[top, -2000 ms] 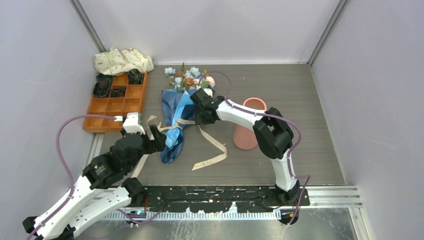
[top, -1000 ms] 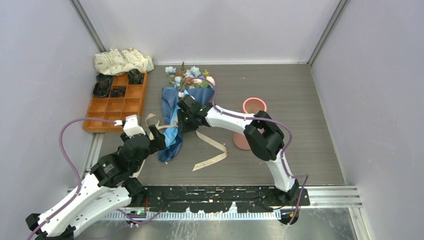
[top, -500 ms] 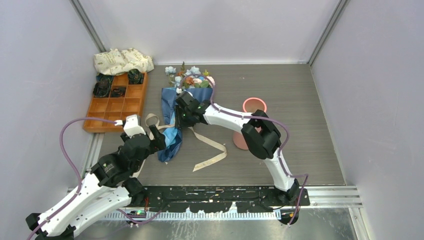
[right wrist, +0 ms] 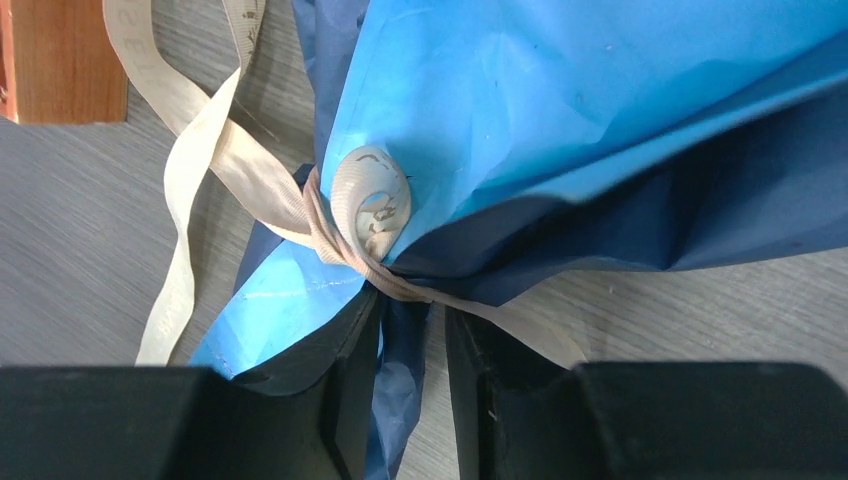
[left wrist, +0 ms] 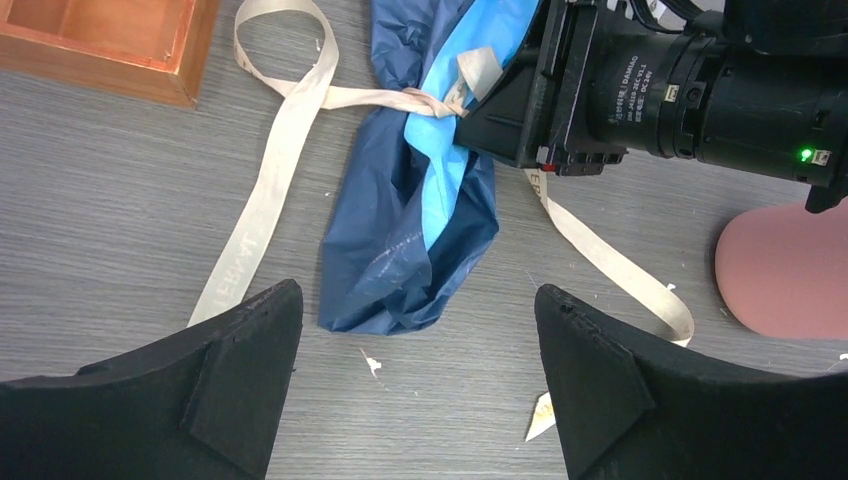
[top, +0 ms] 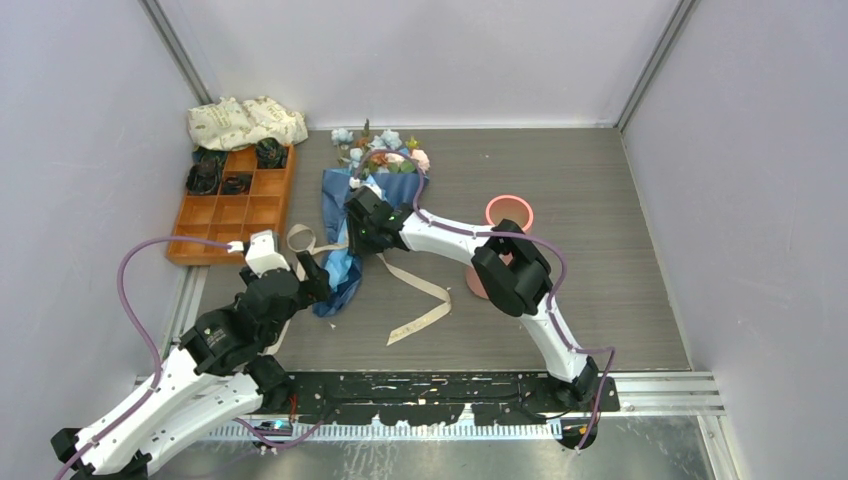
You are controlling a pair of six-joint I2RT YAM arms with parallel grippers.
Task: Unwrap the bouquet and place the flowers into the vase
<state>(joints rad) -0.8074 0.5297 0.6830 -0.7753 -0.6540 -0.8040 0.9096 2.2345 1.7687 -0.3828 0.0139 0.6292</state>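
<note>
The bouquet (top: 352,205) lies on the table, its flowers (top: 382,155) pointing to the back and its blue paper tail toward me. A beige ribbon (right wrist: 190,200) is knotted round its neck (right wrist: 370,205). My right gripper (top: 362,228) has its jaws drawn narrow on the wrapped neck just below the knot, dark blue paper (right wrist: 405,380) between them but not yet pinched. My left gripper (left wrist: 417,295) stands wide open just short of the paper tail (left wrist: 400,290), holding nothing. The pink vase (top: 510,210) stands upright to the right, partly hidden behind the right arm.
An orange compartment tray (top: 235,212) with dark items sits at the left, a cream patterned cloth (top: 245,120) behind it. Loose ribbon ends (top: 420,295) trail across the table in front of the bouquet. Grey walls close in the back and both sides.
My right gripper has slid left across the bouquet, to the ribbon knot. The paper tail has shifted slightly left. The left arm has barely moved.
</note>
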